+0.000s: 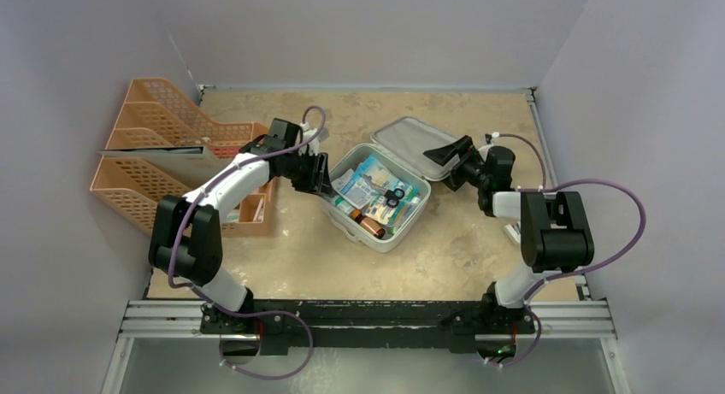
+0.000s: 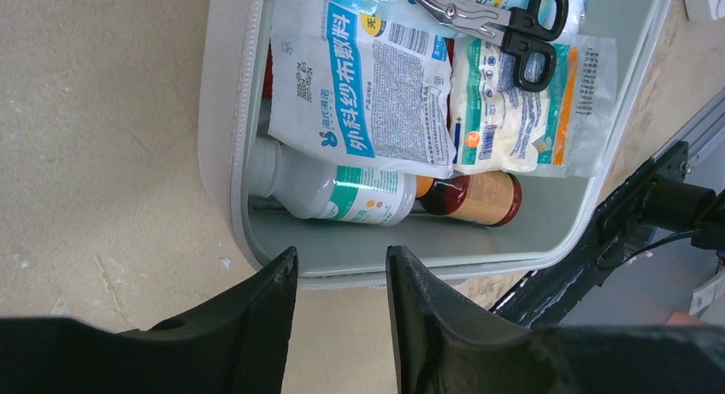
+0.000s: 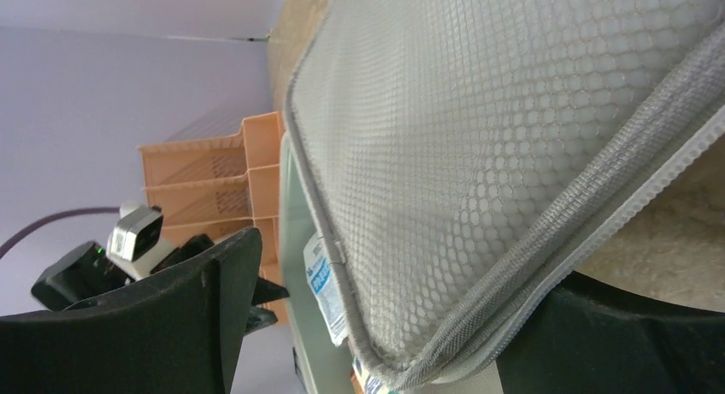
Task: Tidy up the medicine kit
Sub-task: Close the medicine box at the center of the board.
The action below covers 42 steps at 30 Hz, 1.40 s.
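Observation:
The medicine kit (image 1: 376,239) lies open mid-table, its mesh-lined lid (image 1: 409,143) tipped up at the back right. Inside are blue-and-white gauze packets (image 2: 368,78), black-handled scissors (image 2: 517,26), a white bottle (image 2: 342,195) and a brown bottle (image 2: 479,197). My left gripper (image 1: 323,177) hovers just outside the kit's left wall (image 2: 342,270), jaws partly apart with nothing between them. My right gripper (image 1: 445,155) stands wide open around the lid's zip edge (image 3: 547,266). The lid leans on one finger (image 3: 615,343), and the other finger (image 3: 171,326) is clear of it.
Orange mesh file trays (image 1: 162,155) stand at the left, close behind my left arm, and show in the right wrist view too (image 3: 214,180). White walls enclose the table on three sides. A metal rail (image 1: 368,321) runs along the near edge.

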Each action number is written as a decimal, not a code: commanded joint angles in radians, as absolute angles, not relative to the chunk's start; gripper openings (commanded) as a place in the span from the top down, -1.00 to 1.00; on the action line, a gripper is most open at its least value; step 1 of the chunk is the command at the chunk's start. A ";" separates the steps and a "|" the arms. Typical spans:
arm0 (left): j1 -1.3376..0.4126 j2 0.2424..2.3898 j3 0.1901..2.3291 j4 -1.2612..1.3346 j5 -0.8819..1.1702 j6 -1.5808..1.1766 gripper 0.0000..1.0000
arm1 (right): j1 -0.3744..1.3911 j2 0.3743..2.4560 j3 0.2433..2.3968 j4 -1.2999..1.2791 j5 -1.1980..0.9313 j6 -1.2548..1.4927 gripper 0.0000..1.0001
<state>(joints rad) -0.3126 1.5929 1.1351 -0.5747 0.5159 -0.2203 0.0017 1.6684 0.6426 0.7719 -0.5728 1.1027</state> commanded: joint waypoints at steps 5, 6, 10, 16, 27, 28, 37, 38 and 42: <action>-0.322 1.609 1.158 -0.568 0.522 -0.192 0.20 | -0.025 1.489 0.689 0.694 -0.644 0.907 -0.88; -0.322 1.611 1.158 -0.570 0.520 -0.192 0.20 | -0.025 1.472 0.698 0.663 -0.644 0.885 -0.89; -0.322 1.613 1.160 -0.572 0.515 -0.192 0.21 | -0.025 1.418 0.726 0.595 -0.646 0.836 -0.89; -0.322 1.613 1.161 -0.572 0.515 -0.192 0.21 | -0.025 1.333 0.757 0.529 -0.680 0.802 -0.89; -0.322 1.564 1.157 -0.569 0.539 -0.204 0.07 | -0.025 1.180 0.874 0.288 -0.740 0.724 -0.88; -0.322 1.558 1.157 -0.569 0.538 -0.207 0.02 | -0.025 1.166 0.886 0.263 -0.742 0.713 -0.88; -0.320 1.432 1.189 -0.602 0.464 -0.251 -0.25 | -0.022 1.127 0.909 0.249 -0.898 0.787 -0.87; -0.319 1.406 1.188 -0.598 0.449 -0.261 -0.29 | -0.021 1.123 0.898 0.270 -0.919 0.809 -0.87; -0.319 1.312 1.205 -0.597 0.398 -0.280 -0.44 | -0.015 1.091 0.884 0.260 -0.946 0.836 -0.87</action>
